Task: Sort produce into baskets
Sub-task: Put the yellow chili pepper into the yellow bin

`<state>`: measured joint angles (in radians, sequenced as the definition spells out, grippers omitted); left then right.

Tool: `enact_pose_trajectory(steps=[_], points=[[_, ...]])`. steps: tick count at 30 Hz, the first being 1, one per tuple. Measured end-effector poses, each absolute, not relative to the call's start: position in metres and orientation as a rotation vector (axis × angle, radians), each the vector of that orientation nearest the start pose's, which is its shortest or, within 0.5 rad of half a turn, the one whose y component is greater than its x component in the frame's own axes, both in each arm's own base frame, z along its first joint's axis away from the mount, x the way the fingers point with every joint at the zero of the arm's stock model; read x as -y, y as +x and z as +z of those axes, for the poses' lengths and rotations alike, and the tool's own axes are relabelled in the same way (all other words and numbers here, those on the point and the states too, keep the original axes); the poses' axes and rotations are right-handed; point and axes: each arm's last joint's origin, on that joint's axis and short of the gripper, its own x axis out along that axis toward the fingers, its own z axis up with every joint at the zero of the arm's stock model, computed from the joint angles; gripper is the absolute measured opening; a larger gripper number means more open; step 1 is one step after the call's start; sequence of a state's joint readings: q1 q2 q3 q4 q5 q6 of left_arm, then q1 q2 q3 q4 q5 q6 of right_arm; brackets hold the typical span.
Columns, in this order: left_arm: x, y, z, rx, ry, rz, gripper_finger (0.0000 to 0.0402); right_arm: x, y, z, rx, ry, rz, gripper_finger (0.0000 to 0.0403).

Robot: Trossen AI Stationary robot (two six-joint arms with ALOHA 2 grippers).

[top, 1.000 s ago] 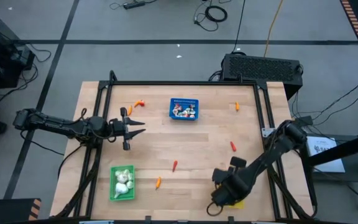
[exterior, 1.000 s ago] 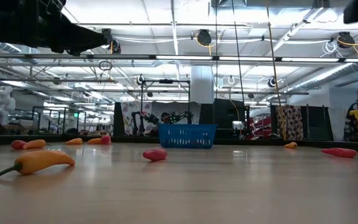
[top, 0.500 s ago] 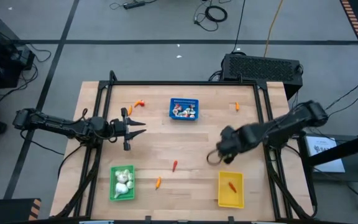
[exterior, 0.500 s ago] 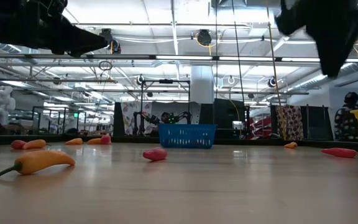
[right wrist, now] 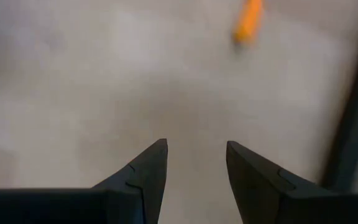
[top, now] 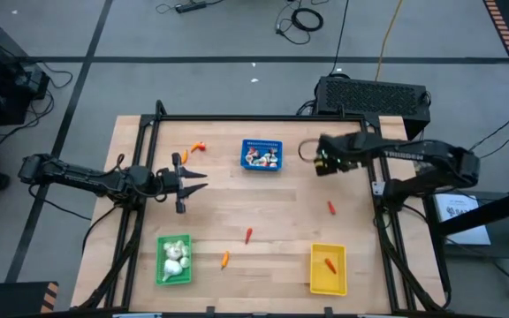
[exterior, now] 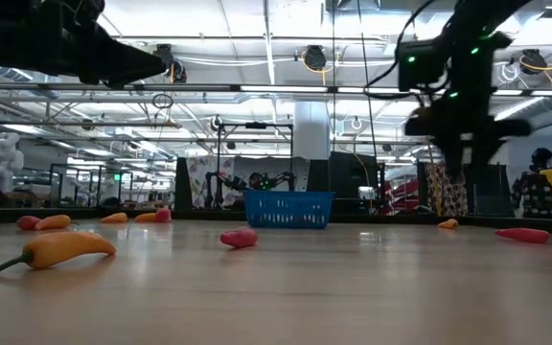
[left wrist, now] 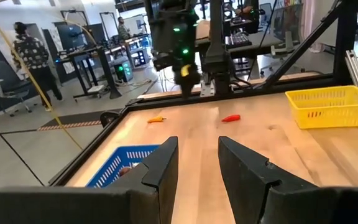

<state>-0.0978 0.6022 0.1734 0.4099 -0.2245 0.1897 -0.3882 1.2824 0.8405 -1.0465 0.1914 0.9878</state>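
The right arm reaches in from the table's right edge toward the far side, its right gripper (top: 319,162) held above the boards between the small blue perforated plastic basket (top: 262,155) and a tiny orange toy vegetable stick (top: 337,151) near the far right corner. Its fingers (right wrist: 146,168) stand parted with nothing between them (bare wood shows through the gap), and the orange stick (right wrist: 248,20) lies ahead of them, well apart.

The left arm stretches across the left side, its left gripper (top: 198,182) hanging over the boards with its fingers (left wrist: 163,165) likewise apart and empty, pointing toward the table's middle.

The small green plastic basket (top: 174,260) sits near the front left and holds white garlic-like bulbs (top: 175,256). The small yellow plastic basket (top: 328,268) at the front right holds one orange stick (top: 330,263). The blue basket at the far middle holds small white-and-red pieces (top: 256,157).

Loose pieces lie on the light wooden table (top: 281,203): a red stick (top: 330,207) right of centre, another red one (top: 248,235) toward the front, an orange pepper-like piece (top: 225,259) beside the green basket, and an orange-red piece (top: 198,147) at the far left. Nothing stands between the right gripper and the orange stick.
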Motion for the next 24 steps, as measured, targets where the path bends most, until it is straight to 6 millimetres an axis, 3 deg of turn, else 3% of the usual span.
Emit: enact_pose_trajectory(steps=[5, 10, 24], points=[[0.007, 0.146, 0.204, -0.033, 0.192, 0.144, 0.0123, 0.121, 0.185, 0.205, -1.029, 0.913, -1.159, 0.0155], [0.007, 0.146, 0.204, -0.036, 0.193, 0.144, 0.0123, 0.151, 0.173, 0.192, -1.048, 0.972, -1.26, 0.0155], [0.007, 0.146, 0.202, -0.049, 0.195, 0.142, 0.0123, 0.191, 0.162, 0.153, -1.143, 1.054, -1.289, 0.0155]])
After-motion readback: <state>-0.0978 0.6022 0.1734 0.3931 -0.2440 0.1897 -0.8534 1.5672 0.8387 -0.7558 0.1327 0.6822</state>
